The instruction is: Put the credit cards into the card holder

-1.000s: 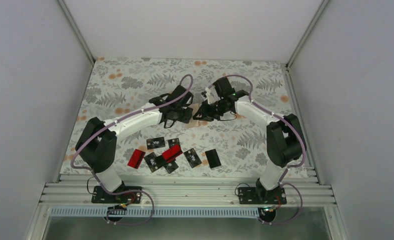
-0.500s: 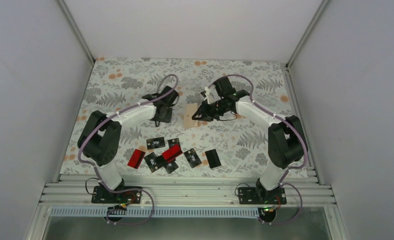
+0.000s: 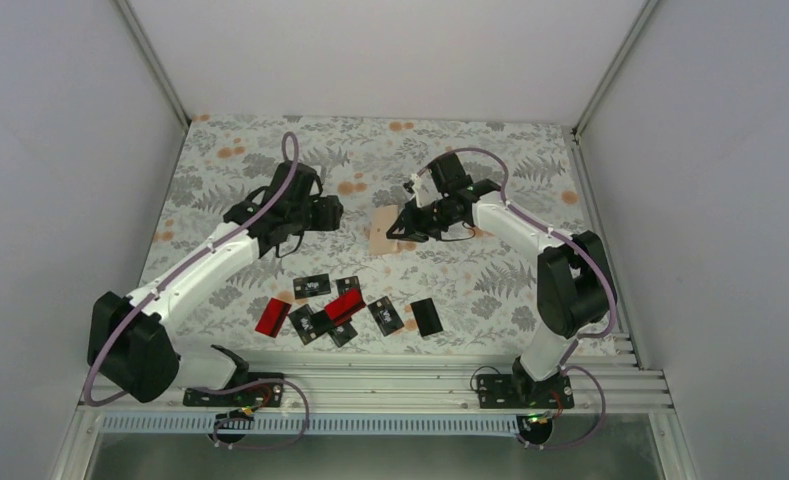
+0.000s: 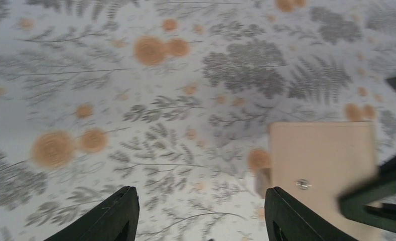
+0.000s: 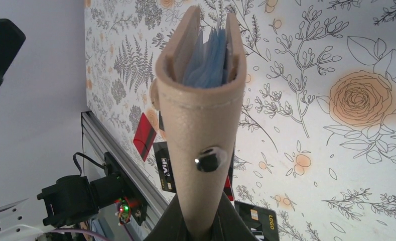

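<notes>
Tan folding card holder (image 5: 206,115), light blue pockets showing between its two flaps, is clamped at its snap-button fold by the right tool (image 3: 402,224), whose fingers are almost wholly hidden behind it in the wrist view. Whether the holder touches the floral-patterned worktop (image 3: 490,280), or whether any card sits in its pockets, cannot be made out. The left tool (image 4: 201,218) hangs near the holder, jaws spread and empty, with only their tips in frame. Small black and red credit cards (image 3: 342,305) lie in a loose, partly overlapping cluster near the front edge, well apart from the holder. Their white markings include the word VIP.
</notes>
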Controlling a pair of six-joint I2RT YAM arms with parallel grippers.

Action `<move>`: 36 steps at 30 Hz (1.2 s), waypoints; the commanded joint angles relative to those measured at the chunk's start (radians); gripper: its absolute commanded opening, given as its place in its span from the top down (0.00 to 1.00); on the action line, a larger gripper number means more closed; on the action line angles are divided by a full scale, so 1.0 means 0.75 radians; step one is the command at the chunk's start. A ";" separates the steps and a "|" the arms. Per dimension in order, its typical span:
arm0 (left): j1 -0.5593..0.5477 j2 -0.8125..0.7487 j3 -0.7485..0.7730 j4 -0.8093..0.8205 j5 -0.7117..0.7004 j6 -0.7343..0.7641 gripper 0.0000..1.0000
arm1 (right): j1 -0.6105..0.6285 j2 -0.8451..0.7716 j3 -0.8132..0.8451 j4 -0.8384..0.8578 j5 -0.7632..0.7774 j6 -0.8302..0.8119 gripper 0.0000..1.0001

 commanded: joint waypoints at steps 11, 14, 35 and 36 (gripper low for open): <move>-0.014 0.148 -0.047 0.283 0.451 0.008 0.42 | 0.002 -0.057 0.040 0.030 -0.013 -0.009 0.96; -0.021 0.195 -0.033 0.273 0.448 0.010 0.45 | 0.002 -0.061 0.039 0.030 -0.015 -0.011 0.96; -0.030 0.332 -0.031 0.374 0.463 0.003 0.69 | 0.002 -0.072 0.039 0.021 -0.030 -0.020 0.96; -0.031 0.333 -0.030 0.370 0.466 0.002 0.69 | 0.001 -0.072 0.038 0.022 -0.030 -0.021 0.96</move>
